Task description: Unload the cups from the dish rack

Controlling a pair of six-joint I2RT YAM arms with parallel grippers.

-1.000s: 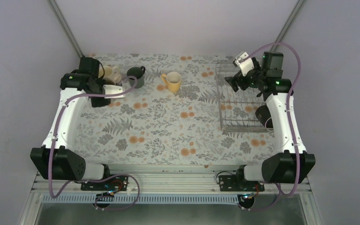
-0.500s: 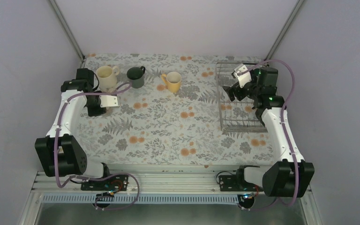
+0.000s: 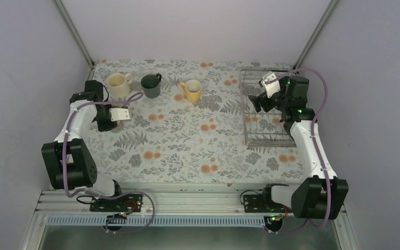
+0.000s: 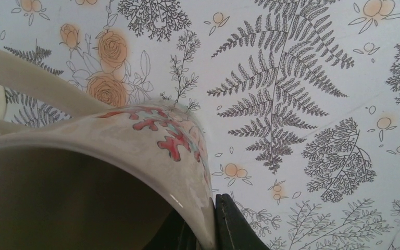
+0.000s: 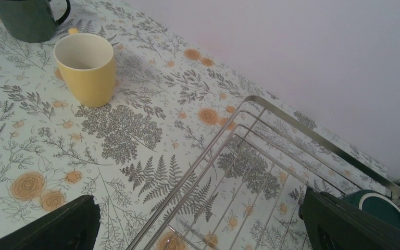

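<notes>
My left gripper is shut on the rim of a cream cup with a red flower pattern, one finger inside and one outside. That cup fills the lower left of the left wrist view. On the table at the back stand a plain cream cup, a dark green cup and a yellow cup. My right gripper hangs open over the wire dish rack, holding nothing. A teal cup shows by the rack's right side, partly hidden by my finger.
The flowered tablecloth covers the table. Grey walls close in the back and both sides. The right arm lies over the rack's right side and hides part of it.
The left gripper drew back from beside the plain cream cup toward the near left, the patterned cup still in it. The right gripper shifted slightly over the rack and stayed open.
</notes>
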